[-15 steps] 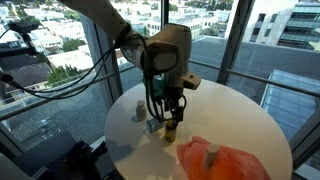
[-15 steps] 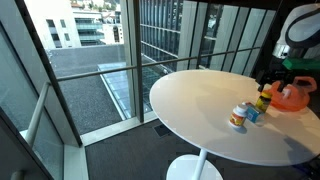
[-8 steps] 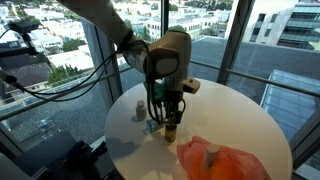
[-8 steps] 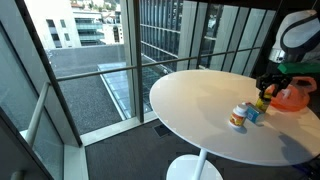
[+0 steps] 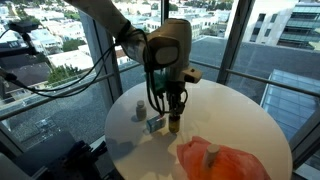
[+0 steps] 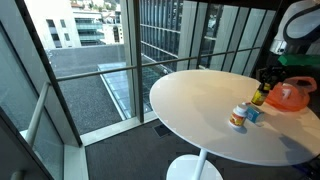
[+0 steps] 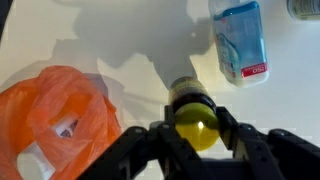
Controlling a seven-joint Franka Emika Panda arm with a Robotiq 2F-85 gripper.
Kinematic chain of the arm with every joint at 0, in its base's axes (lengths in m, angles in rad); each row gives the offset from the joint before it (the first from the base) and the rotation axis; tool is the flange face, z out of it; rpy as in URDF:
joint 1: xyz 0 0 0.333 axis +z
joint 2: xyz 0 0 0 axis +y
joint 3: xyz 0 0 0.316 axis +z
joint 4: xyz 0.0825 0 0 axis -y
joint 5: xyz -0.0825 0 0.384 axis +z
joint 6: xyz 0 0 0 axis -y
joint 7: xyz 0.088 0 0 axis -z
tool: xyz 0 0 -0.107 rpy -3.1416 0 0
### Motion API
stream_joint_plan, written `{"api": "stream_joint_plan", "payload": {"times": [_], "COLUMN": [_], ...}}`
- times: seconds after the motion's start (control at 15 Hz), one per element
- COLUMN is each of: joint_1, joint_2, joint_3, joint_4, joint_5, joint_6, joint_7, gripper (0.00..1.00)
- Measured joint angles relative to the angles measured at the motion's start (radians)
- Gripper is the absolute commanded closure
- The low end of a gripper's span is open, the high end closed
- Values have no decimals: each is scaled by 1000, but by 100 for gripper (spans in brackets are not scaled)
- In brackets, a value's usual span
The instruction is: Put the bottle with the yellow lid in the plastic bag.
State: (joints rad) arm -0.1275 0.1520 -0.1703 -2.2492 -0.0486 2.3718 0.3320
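Since a second ago the tool has nudged right toward the plastic bag, pinching the yellow-lid bottle, maybe just off the table; the bag's mouth looks open, but a drop could roll away.

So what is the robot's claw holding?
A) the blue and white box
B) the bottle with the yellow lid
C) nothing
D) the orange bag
B: in the wrist view the gripper is closed around the bottle with the yellow lid; the orange bag and box lie apart.
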Motion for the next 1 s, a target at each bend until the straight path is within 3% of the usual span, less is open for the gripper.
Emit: {"api": "stream_joint_plan", "payload": {"times": [0.47,1.0], "joint_1": [-18,-94], "joint_2": [-143,-171], "joint_3": [-13,-60], "joint_4": [34,100], "joint_5": [-3,-5], "joint_6": [-101,-130], "joint_7": [0,0], "gripper": [80,80]}}
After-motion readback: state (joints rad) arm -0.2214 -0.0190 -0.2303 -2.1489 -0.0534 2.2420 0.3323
